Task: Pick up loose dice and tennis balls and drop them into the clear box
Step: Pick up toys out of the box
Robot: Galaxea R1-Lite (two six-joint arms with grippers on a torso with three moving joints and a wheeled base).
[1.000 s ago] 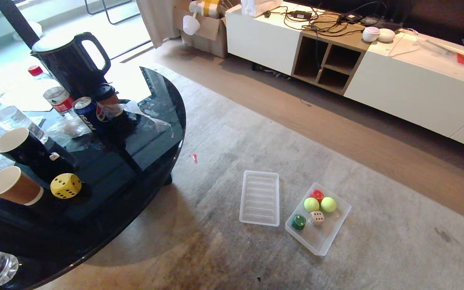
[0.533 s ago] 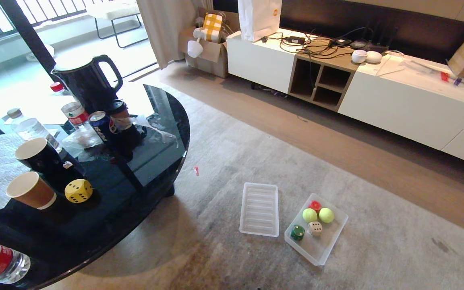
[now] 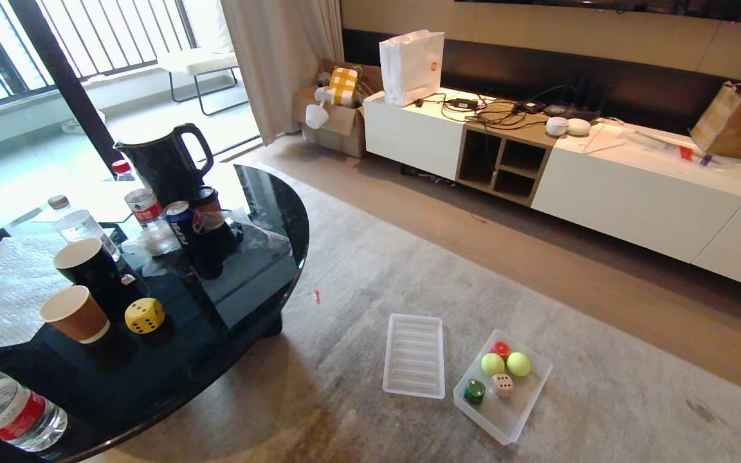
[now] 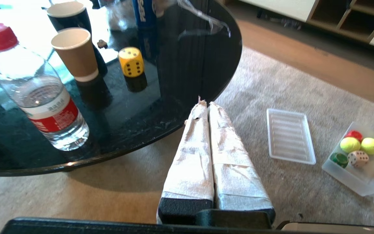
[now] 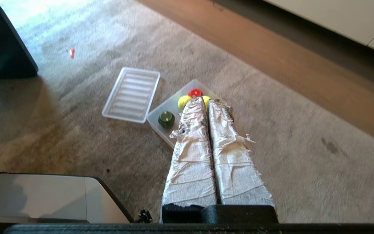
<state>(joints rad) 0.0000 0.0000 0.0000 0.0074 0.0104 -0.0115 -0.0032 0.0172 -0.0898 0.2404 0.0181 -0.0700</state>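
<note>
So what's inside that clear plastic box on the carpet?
The clear box holds two tennis balls, a red die, a green die and a beige die. Nothing shows under them.

a round black glass table [image 3: 261, 257] stands on a soft grey rug [image 3: 370, 257] over a brown wood floor [image 3: 576, 257]. on the table sit a bright yellow die with black dots [image 3: 144, 315], a brown paper cup [image 3: 75, 314] just beside it, a black paper cup [image 3: 83, 260], a black kettle [image 3: 163, 164], a blue drink can [image 3: 181, 222], and clear water bottles with red labels [image 3: 10, 411]. on the rug lie a flat clear ribbed lid [image 3: 414, 355] and, just beside it, a clear low plastic box [image 3: 525, 405]. a tiny red scrap [image 3: 316, 296] lies on the rug near the table.
</note>
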